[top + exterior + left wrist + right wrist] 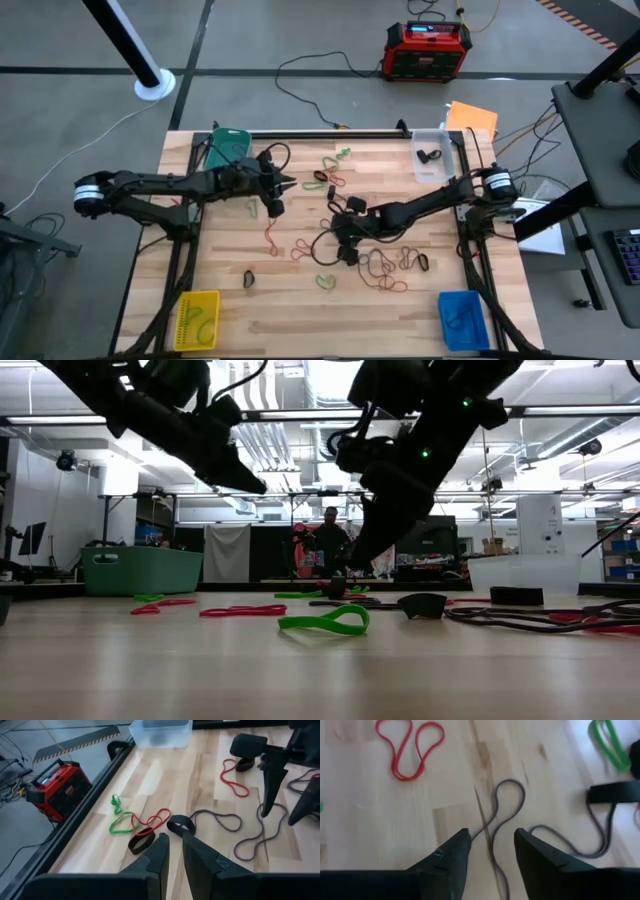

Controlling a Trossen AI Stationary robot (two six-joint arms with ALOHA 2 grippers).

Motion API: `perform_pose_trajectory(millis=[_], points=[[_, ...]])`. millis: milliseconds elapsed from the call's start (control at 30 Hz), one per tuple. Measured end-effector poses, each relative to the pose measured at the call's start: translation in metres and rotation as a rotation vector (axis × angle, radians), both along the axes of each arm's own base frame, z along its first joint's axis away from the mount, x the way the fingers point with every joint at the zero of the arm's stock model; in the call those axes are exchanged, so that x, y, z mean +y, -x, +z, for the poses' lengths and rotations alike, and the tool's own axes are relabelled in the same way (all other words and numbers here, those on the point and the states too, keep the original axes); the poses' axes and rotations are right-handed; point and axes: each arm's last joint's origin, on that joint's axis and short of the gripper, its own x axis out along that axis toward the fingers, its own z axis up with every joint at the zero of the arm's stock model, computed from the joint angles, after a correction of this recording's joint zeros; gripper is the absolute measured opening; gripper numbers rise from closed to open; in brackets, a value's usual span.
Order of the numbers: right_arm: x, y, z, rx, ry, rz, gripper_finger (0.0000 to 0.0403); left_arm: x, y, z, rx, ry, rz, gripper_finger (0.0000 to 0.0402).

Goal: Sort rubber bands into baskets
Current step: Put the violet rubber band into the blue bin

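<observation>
**Rubber bands scattered on the table, four baskets at its corners**

No writing or brand can be read on anything in view. The rubber bands (384, 266) are thin floppy loops in red, green, black and brownish grey, lying loose across the middle of the wooden table (300, 320). The teal basket (229, 143), clear basket (432, 155), yellow basket (196, 320) and blue basket (462, 319) sit at the corners; the last three each hold a band or two. The left gripper (172, 851) hangs above the table, fingers nearly pressed together, holding nothing. The right gripper (491, 846) hovers with fingers spread over a grey band (507, 802).
</observation>
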Motion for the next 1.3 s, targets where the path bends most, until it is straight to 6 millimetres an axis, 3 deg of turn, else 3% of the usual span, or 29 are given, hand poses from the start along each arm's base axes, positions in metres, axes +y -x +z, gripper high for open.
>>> perform_pose_trajectory(millis=[300,567,733,1033,1133,1300], points=[[0.0,0.0,-0.02,0.011,-0.002,-0.019,0.0236,0.0,0.0,0.003,-0.023,-0.008,-0.001,0.0039],[0.001,-0.008,-0.053,0.056,0.009,-0.018,0.0244,0.0,-0.001,0.001,-0.022,-0.007,-0.001,0.0039],[0.001,-0.008,-0.065,0.091,-0.009,-0.006,0.0199,0.0,-0.001,0.001,-0.026,0.0,0.003,0.0039],[-0.002,-0.006,-0.089,0.166,0.001,0.019,0.0023,0.0,-0.001,0.002,-0.044,0.035,0.021,0.0039],[-0.002,-0.006,-0.087,0.161,0.008,0.024,0.0013,0.0,-0.001,0.002,-0.054,0.059,0.034,0.0039],[-0.001,-0.008,-0.055,0.073,0.026,0.054,0.0009,0.0,-0.002,0.002,-0.063,0.084,0.045,0.0039]])
